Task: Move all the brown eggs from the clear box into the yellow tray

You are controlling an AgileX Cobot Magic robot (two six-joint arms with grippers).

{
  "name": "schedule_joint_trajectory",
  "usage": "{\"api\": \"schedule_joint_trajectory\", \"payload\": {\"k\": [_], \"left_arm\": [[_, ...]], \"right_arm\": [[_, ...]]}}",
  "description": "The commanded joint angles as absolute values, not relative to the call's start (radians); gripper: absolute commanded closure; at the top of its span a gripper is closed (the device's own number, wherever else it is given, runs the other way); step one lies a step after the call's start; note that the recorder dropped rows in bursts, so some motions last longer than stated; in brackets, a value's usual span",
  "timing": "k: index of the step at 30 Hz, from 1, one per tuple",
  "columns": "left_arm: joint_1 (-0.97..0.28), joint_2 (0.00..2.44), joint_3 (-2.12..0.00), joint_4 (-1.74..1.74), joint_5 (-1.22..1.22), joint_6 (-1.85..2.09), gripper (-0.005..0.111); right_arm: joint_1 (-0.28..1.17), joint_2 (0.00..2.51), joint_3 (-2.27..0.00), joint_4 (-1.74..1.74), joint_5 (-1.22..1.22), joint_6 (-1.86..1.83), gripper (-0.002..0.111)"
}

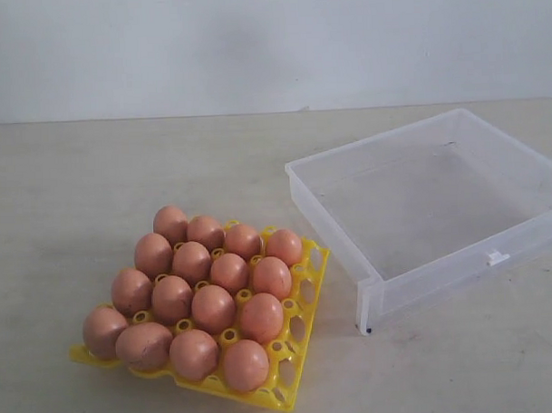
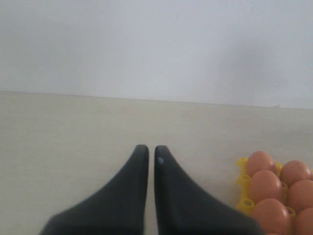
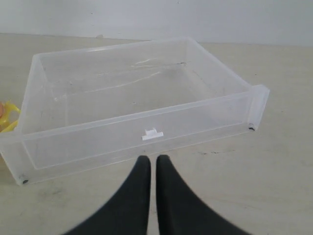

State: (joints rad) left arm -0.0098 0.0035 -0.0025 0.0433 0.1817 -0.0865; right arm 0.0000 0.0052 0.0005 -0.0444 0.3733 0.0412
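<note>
we found a pale table (image 1: 94, 177) carrying everything under inspection. the largest item on it was the clear box (image 1: 442, 275), standing on the right of the exterior view with its floor bare and a small white latch tab (image 1: 497, 258) on its near wall. to the left of the box, near it but apart from it, lay the yellow tray (image 1: 295, 351), set at an angle to the box. the brown eggs (image 1: 212, 308) all sat in the tray's cups, four rows of four by our count, with a strip of open cups along the tray's edge facing the box. neither arm showed in the exterior view. in its own wrist view the left gripper (image 2: 150, 149) was closed, its dark fingers nearly touching and nothing between them, poised over bare table with the tray and a few eggs off to one side. the right gripper (image 3: 153, 159) was likewise closed on nothing, its tips near the box's latch wall but clear of it.
</note>
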Motion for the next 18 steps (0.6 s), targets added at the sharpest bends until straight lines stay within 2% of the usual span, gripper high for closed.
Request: {"api": "schedule_joint_trajectory", "payload": {"k": [1,18], "left_arm": [[-0.005,0.0,0.0,0.042,0.181,-0.086,0.103],[0.001,0.0,0.0,0.041,0.174,-0.086,0.103]], "right_arm": [[0.001,0.0,0.0,-0.054,0.36,0.035,0.107],[0.01,0.0,0.0,-0.054,0.363,0.042,0.107]]}}
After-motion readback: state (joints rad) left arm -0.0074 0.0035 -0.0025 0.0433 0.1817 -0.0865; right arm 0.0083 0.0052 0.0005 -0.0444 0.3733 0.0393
